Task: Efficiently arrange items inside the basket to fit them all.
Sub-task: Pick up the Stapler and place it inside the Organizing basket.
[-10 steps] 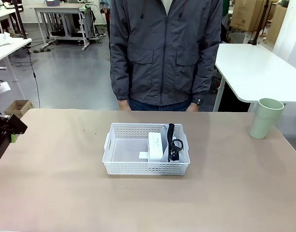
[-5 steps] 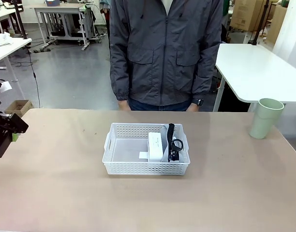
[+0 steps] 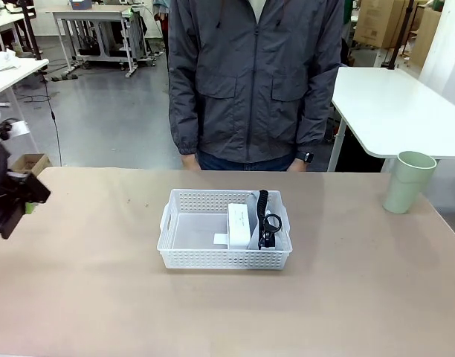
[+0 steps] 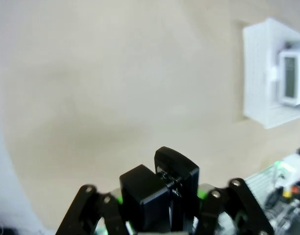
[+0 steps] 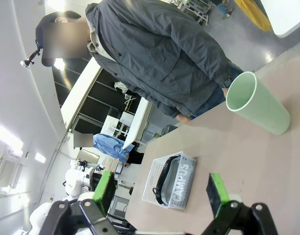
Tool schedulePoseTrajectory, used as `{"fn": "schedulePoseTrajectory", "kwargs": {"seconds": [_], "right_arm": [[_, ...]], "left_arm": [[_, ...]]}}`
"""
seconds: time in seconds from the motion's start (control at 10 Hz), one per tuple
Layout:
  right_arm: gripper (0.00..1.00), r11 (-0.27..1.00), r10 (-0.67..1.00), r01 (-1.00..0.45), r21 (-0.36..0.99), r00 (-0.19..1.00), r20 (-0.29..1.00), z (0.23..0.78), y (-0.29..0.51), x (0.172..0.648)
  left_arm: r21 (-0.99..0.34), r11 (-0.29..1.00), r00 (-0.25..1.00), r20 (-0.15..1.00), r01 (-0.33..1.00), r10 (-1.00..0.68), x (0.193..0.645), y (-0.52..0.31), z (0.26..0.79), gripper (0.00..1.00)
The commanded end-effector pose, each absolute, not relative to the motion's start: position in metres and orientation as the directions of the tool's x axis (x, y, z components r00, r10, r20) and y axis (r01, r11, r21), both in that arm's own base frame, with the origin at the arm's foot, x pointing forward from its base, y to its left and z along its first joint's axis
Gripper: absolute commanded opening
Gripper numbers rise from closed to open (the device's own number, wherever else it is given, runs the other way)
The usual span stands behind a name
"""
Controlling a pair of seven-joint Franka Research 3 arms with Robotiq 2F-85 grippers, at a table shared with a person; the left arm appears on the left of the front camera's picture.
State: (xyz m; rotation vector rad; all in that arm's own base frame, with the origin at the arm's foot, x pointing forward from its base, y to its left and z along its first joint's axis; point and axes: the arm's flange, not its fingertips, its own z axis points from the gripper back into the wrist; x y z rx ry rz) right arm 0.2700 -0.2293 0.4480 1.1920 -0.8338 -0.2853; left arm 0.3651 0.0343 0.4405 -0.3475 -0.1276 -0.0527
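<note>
1. Table: a tan surface, with a person in a grey jacket standing at its far side.
2. Basket: white with lattice walls, at the table's middle.
3. Pouch: grey, printed "CAMPUS", standing on edge in the basket's right half with its black strap alongside.
4. Cup: pale green and upright at the far right of the table, outside the basket and well apart from it.
5. White box: on edge inside the basket, just left of the pouch.
6. Left gripper: fingers pressed together on a black object, above bare table at the left edge.
7. Right gripper: green pads spread wide, empty.
</note>
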Motion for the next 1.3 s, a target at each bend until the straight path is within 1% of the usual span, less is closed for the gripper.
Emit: {"fn": "schedulePoseTrajectory", "kwargs": {"seconds": [0.0, 0.1, 0.2, 0.3, 0.5, 0.7, 0.8, 0.9, 1.2], "right_arm": [[1.00, 0.371, -0.608, -0.235, 0.898, 0.670, 0.427, 0.449, -0.229, 0.270], [1.00, 0.371, -0.608, -0.235, 0.898, 0.670, 0.427, 0.449, -0.229, 0.270], [1.00, 0.371, -0.608, -0.235, 0.898, 0.670, 0.427, 0.449, -0.229, 0.270], [1.00, 0.371, -0.608, -0.235, 0.898, 0.670, 0.427, 0.449, -0.229, 0.270], [1.00, 0.371, -0.608, -0.235, 0.898, 0.670, 0.427, 0.449, -0.229, 0.270], [1.00, 0.371, -0.608, -0.235, 0.898, 0.670, 0.427, 0.449, -0.229, 0.270], [1.00, 0.371, -0.608, -0.235, 0.898, 0.670, 0.427, 0.449, -0.229, 0.270], [1.00, 0.371, -0.608, -0.235, 0.898, 0.670, 0.427, 0.449, -0.229, 0.270], [1.00, 0.371, -0.608, -0.235, 0.898, 0.670, 0.427, 0.449, -0.229, 0.270]], "left_arm": [[-0.161, 0.951, 0.952, 0.197, 0.266, -0.233, 0.397, -0.030, 0.458, 0.00], [-0.105, 0.942, 0.934, 0.203, 0.319, -0.294, 0.410, -0.061, 0.464, 0.00], [-0.046, 0.907, 0.894, 0.196, 0.419, -0.403, 0.428, -0.104, 0.467, 0.00], [-0.010, 0.889, 0.873, 0.193, 0.458, -0.448, 0.442, -0.138, 0.465, 0.00], [0.018, 0.786, 0.773, 0.171, 0.618, -0.611, 0.461, -0.205, 0.454, 0.00], [0.039, 0.669, 0.663, 0.102, 0.742, -0.741, 0.472, -0.280, 0.420, 0.00], [0.096, 0.635, 0.627, 0.098, 0.767, -0.773, 0.473, -0.306, 0.409, 0.00], [0.119, 0.588, 0.581, 0.085, 0.800, -0.809, 0.473, -0.323, 0.403, 0.00], [0.068, 0.509, 0.510, 0.002, 0.858, -0.860, 0.481, -0.344, 0.380, 0.00]]}}
